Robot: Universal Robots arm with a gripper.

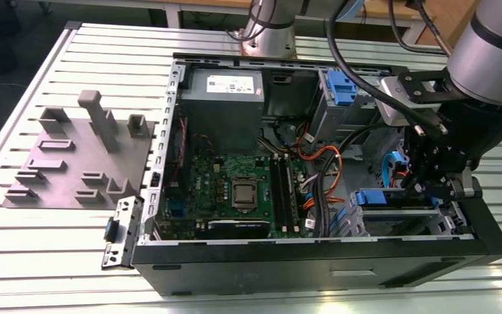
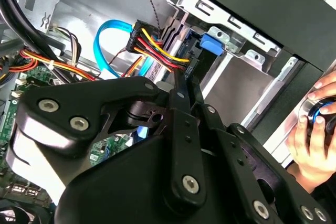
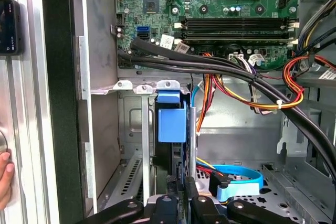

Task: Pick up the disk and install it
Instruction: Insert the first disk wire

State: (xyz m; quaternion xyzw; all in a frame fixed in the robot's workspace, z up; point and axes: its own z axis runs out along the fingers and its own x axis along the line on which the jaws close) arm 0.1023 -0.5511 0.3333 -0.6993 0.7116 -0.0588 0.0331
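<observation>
Black fingers of my gripper sit nearly closed, pinching the edge of the disk — its blue carrier frame stands upright in the metal drive cage, below the green motherboard. Orange and red cables run just beside it. Around that I see the open computer case on a slatted table — a person's hand rests at the case's edge.

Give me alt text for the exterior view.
A robot arm's gripper reaches into an open computer case at the exterior view's right, above a blue-framed disk in the drive cage. A grey fixture plate lies left of it.
</observation>
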